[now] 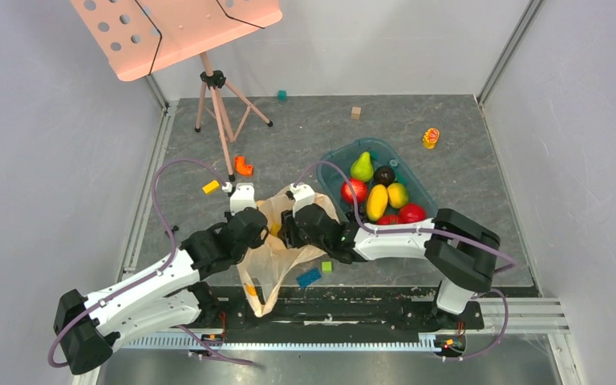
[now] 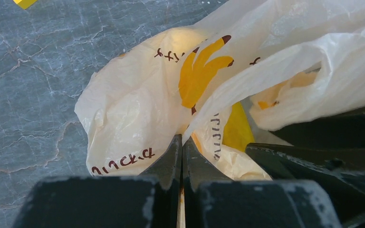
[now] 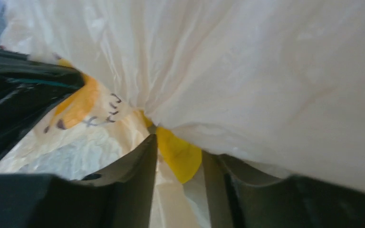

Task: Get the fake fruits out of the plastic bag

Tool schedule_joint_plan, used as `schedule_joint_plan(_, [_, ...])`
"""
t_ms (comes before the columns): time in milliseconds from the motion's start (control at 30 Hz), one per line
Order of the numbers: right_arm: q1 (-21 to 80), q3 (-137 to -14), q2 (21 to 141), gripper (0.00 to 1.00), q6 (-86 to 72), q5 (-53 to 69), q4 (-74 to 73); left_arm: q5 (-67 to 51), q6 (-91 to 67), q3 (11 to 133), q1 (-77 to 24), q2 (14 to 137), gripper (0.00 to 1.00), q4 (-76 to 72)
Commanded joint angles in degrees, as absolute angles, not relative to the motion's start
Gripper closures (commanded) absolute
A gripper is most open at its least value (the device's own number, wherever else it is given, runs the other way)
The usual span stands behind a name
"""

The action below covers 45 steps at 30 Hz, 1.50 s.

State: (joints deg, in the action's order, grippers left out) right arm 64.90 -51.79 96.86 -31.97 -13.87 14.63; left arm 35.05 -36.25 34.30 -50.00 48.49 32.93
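Grey table (image 1: 465, 136), tray (image 1: 334, 157) of fruits (image 1: 377, 200), bag (image 1: 266, 273)

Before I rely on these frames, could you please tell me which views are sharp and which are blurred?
Top external: sharp and evenly lit, with soft shadows; the plastic bag reads clearly. Left wrist: the bag's lettering is crisp, the near fingers dark and soft. Right wrist: blurred throughout, the bag pale and washed out, the yellow patch between the fingers too soft to identify.
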Motion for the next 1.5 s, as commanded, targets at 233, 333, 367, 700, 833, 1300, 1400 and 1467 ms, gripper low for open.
schedule_joint_plan(233, [60.9, -52.0, 103.1, 0.25, -35.1, -7.7, 27.8, 36.0, -37.8, 33.1, -49.7, 47.8, 0.98, 27.9])
schedule_joint_plan(333, [60.8, -53.2, 105.4, 0.23, -35.5, -5.6, 29.2, 35.5, -37.0, 33.0, -49.7, 47.8, 0.98, 27.5])
schedule_joint_plan(367, [60.8, -53.8, 106.1, 0.22, -35.6, -5.3, 29.2, 35.3, -37.0, 32.9, -49.7, 47.8, 0.98, 27.4])
schedule_joint_plan(700, [60.4, -56.5, 111.3, 0.23, -36.4, -7.3, 28.0, 33.7, -36.9, 31.9, -49.7, 47.0, 0.98, 26.4])
schedule_joint_plan(833, [60.2, -56.2, 112.6, 0.28, -36.2, -6.7, 30.1, 33.1, -36.9, 31.7, -49.7, 47.2, 0.98, 25.9])
schedule_joint_plan(1300, [60.2, -45.7, 100.3, 0.69, -30.2, -10.1, 34.3, 34.1, -37.0, 30.8, -49.7, 47.5, 0.98, 26.2])
schedule_joint_plan(1400, [60.2, -44.8, 96.9, 0.7, -29.4, -12.7, 29.6, 34.3, -37.2, 30.8, -49.7, 48.0, 0.98, 26.3])
schedule_joint_plan(1467, [60.3, -43.7, 94.7, 0.71, -29.0, -14.1, 27.2, 34.3, -37.2, 30.8, -49.7, 48.1, 0.98, 26.3])
